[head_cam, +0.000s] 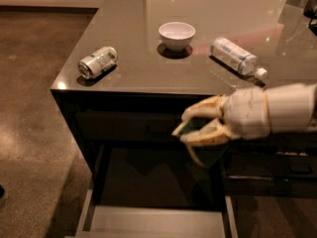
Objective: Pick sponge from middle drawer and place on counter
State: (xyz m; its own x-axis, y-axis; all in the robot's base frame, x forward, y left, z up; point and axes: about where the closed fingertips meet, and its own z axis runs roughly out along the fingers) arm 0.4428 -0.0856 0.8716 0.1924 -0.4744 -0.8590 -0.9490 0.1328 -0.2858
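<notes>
My gripper (181, 127) hangs in front of the dark cabinet, just below the counter's (143, 73) front edge and well above the open middle drawer (148, 223). Its cream fingers (200, 109) are closed on the sponge (196, 127), a small dark teal-green block between them. The white forearm reaches in from the right. The drawer is pulled out at the bottom of the view; the part of its pale grey floor that shows holds nothing.
On the counter stand a white bowl (177, 33), a silver can on its side (97, 61) at the left and a plastic bottle on its side (237, 56) at the right. Brown floor lies to the left of the cabinet.
</notes>
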